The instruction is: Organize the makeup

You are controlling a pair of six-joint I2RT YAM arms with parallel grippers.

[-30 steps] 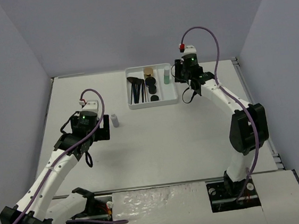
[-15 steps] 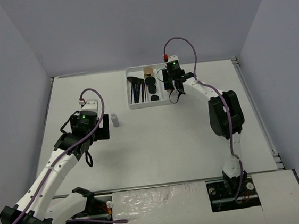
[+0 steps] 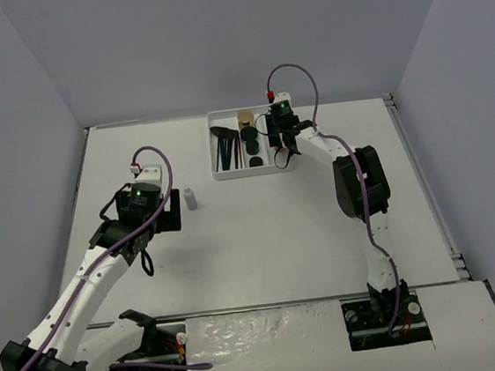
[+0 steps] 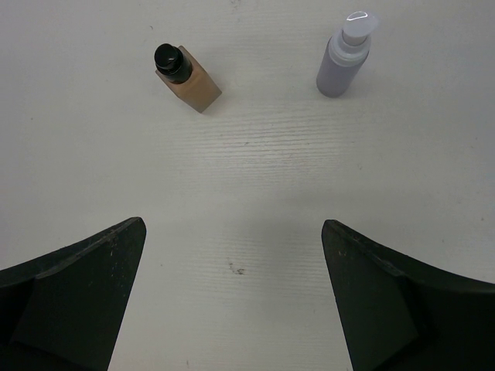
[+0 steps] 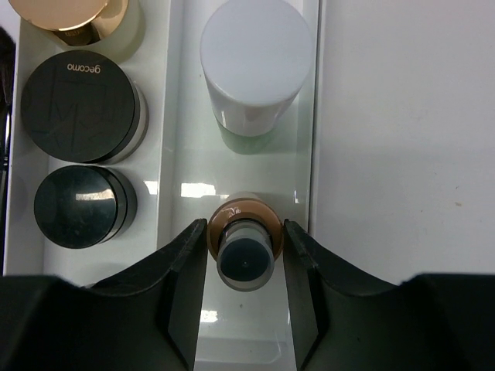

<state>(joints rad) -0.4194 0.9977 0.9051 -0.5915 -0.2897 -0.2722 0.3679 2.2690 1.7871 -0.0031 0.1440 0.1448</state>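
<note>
My right gripper is shut on a small tan bottle with a grey cap and holds it upright over the right compartment of the white tray. In that compartment stands a pale green bottle with a white cap. The middle compartment holds a gold jar and three black compacts. Thin black brushes lie in the left compartment. My left gripper is open and empty above the table. Ahead of it stand a tan bottle with a black cap and a white pump bottle.
The tray sits at the back middle of the white table. In the top view my right gripper is over its right end and my left gripper is near the white bottle. Grey walls enclose the table.
My right arm has swung left, from just right of the tray to above its right compartment, with the tan bottle in it. The left arm has not moved.
</note>
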